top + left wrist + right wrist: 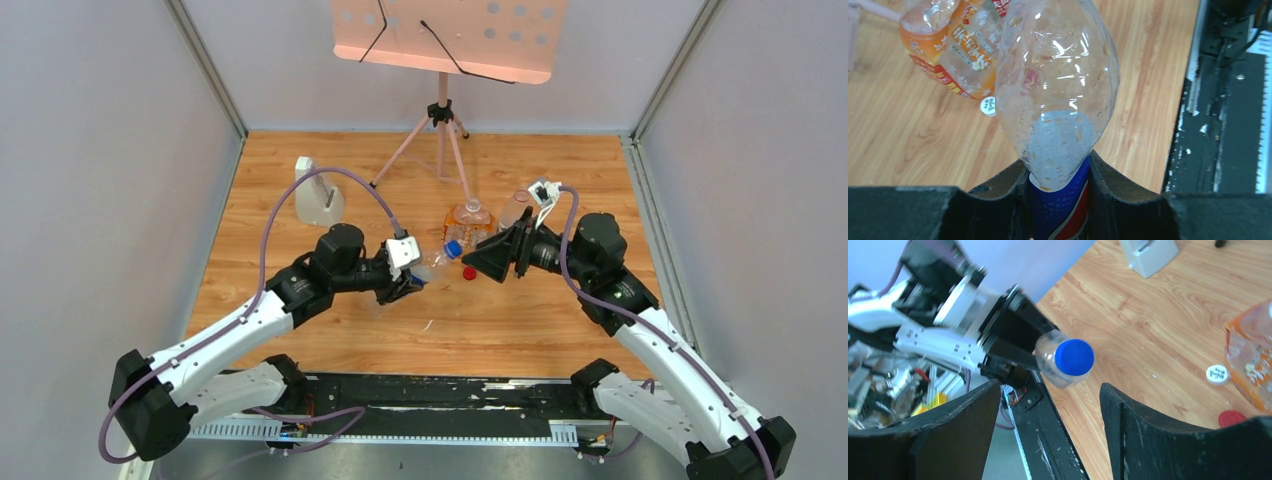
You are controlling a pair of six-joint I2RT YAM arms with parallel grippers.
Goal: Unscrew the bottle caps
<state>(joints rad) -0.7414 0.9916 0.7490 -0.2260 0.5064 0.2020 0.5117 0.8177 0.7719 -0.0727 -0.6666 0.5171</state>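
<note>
- the blue cap (1074,357) is on the pepsi bottle (1058,85), up off the table (1148,330).
- my left gripper (1059,169) holds that bottle tight.
- my right gripper (1049,388) is wide, near the blue cap, not touching.
- the white cap (1217,373) and red cap (1232,418) lie by the orange bottle (1250,355).

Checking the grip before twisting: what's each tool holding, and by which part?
The left tool clamps the Pepsi bottle around its labelled body. The right tool is open facing the blue cap, holding nothing.
</note>
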